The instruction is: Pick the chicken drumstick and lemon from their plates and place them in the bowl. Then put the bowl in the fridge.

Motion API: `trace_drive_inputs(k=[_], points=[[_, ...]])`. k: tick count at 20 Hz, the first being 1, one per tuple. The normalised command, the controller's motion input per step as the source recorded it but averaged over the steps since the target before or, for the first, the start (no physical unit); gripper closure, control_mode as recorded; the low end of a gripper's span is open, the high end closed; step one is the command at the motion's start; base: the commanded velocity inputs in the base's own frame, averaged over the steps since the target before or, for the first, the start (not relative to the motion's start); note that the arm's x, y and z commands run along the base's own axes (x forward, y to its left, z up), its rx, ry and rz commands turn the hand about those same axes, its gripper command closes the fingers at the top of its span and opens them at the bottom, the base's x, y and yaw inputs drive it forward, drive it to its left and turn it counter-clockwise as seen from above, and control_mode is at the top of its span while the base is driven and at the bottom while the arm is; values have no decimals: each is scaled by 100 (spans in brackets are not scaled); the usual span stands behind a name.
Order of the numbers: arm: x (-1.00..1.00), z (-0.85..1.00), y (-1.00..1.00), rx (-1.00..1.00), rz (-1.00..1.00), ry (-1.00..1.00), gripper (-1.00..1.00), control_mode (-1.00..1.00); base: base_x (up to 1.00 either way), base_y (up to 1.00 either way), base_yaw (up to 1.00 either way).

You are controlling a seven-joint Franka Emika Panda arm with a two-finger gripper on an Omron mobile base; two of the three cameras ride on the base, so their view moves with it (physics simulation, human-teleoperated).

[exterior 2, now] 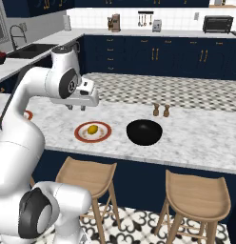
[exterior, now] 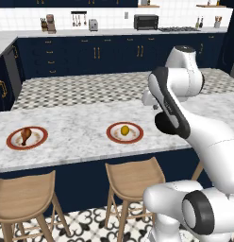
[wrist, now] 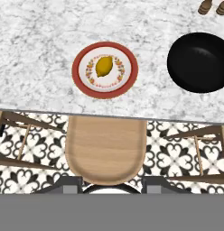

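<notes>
A simulated kitchen is showing a white robot arm reaching out over a marble island surface (exterior: pixel 76 130), with wooden stools (wrist: pixel 107 151) tucked below its near edge. In the hand view, the lemon (wrist: pixel 104 66) is sitting in the middle of a red-rimmed plate (wrist: pixel 80 79) at about eleven o'clock from the picture's centre, and the black bowl (wrist: pixel 199 63) is resting empty on the marble at about two o'clock, near the plate but apart from it. Two small brown shakers (wrist: pixel 212 6) are standing just beyond the bowl. In the left base view, the chicken drumstick (exterior: pixel 26 134) is lying on a second plate (exterior: pixel 12 144) at nine o'clock, well apart from the lemon's plate. The pincer (exterior 2: pixel 76 107) is hanging high above the surface under the white hand, above and in front of the lemon; its tips are too small and shaded to tell whether they are spread or pressed together, and it is holding nothing that can be seen. Neither food item is in the bowl, so the task appears to be at its start. The hand seems to be looking down on the stool rather than the lemon, so a straight descent could miss the plate. The round lemon could also roll away from an off-centre pinch, or the fingers could catch the plate's rim and drag it.
</notes>
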Motion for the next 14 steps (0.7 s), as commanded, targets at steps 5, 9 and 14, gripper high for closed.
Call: trace_drive_inputs(k=[5,9,14], points=[[-26,-9,14,8,0,1,-100,-100,0,0,0],[-39,-40,34,29,1,7,-100,-100,0,0,0],[3,-19,26,6,-1,15,-100,-100,0,0,0]])
